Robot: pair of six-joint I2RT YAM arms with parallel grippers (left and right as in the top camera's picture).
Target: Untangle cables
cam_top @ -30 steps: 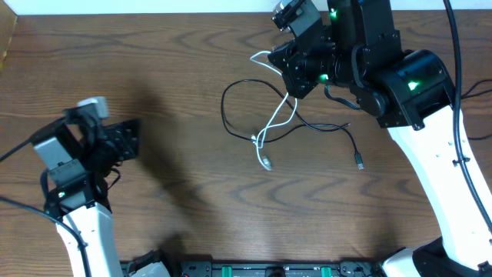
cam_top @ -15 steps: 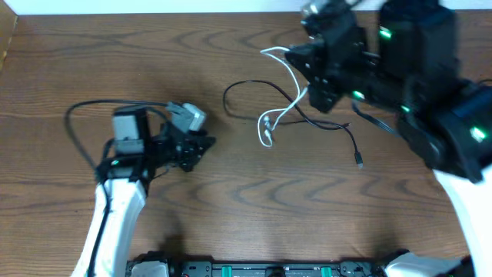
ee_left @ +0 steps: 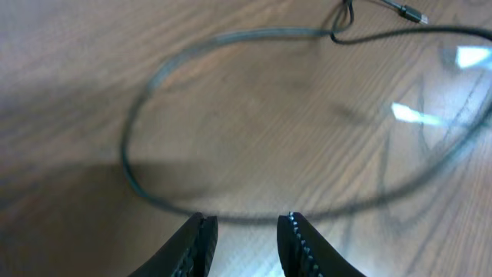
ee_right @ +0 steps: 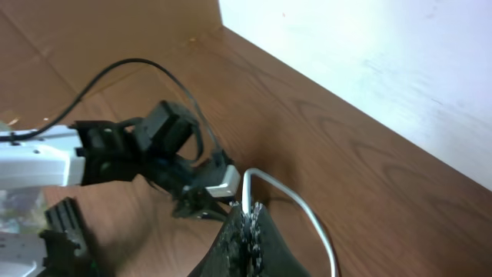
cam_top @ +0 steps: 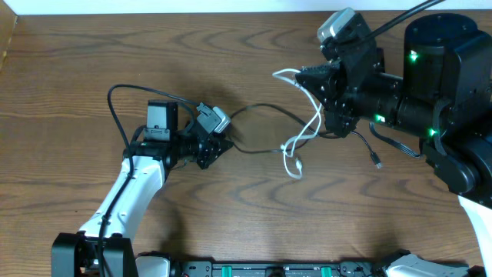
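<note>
Overhead straight down; left wrist close, low; both show black cable.

- Left arm: white moulded link with black joint housings at its upper end.
- Left gripper: two black fingers with ridged, saw-toothed inner faces.
- Left camera module: light grey, box-shaped.
- Arm wire: thick, black and round, looping out of the left arm's housings.
- Right arm: bulky black cylindrical housings above a white lower link.
- Indicator lights: small, green, set into the black housings.
- Right camera module: grey block with rounded corners.
- Right gripper: black, rough-textured fingers.
</note>
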